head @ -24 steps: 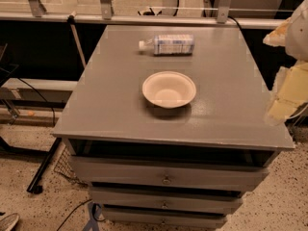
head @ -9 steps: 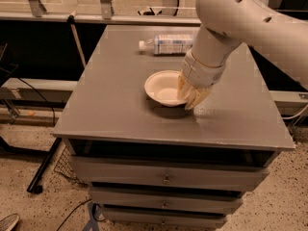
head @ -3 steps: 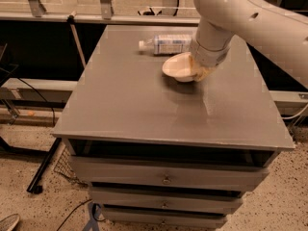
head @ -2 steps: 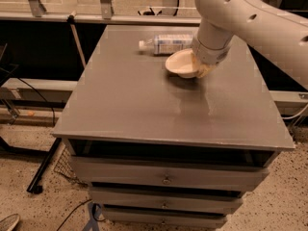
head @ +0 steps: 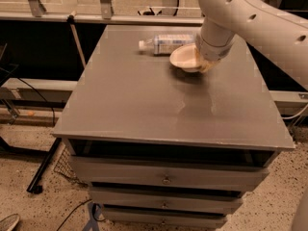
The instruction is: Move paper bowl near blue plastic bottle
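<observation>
The off-white paper bowl (head: 184, 57) is tilted and held just above the grey cabinet top (head: 144, 100), right in front of the blue plastic bottle (head: 166, 43). The bottle lies on its side at the back of the top, its white cap pointing left. My gripper (head: 201, 64) is at the bowl's right rim, shut on the bowl. The white arm (head: 250, 18) comes in from the upper right and hides the bottle's right end.
The cabinet has several drawers (head: 166, 179) below the top. A metal rail (head: 96, 18) and dark gap run behind it. Cables and a black stand leg (head: 43, 167) lie on the speckled floor at the left.
The gripper took hold of the bowl at the middle of the top, lifted it and carried it back. In the last second it has edged closer to the bottle.
</observation>
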### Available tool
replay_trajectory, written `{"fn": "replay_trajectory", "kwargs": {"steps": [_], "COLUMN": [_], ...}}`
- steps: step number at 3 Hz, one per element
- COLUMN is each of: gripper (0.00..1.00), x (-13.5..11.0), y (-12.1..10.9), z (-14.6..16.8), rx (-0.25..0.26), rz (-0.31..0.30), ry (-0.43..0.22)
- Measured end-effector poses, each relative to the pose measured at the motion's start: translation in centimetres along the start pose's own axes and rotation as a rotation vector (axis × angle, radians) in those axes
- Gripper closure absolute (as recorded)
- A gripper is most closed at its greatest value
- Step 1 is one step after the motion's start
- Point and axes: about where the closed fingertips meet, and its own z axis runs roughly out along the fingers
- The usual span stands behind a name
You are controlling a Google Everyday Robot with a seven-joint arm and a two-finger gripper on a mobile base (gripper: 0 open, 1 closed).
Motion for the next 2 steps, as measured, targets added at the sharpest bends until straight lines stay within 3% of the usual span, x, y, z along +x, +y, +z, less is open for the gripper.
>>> {"fn": "replay_trajectory", "kwargs": {"steps": [2], "gripper": [0.54], "x": [-0.03], "y": [0.08], "z": [0.35], "rx": [-0.004], "rz": [0.000], "ry": [-0.001]}}
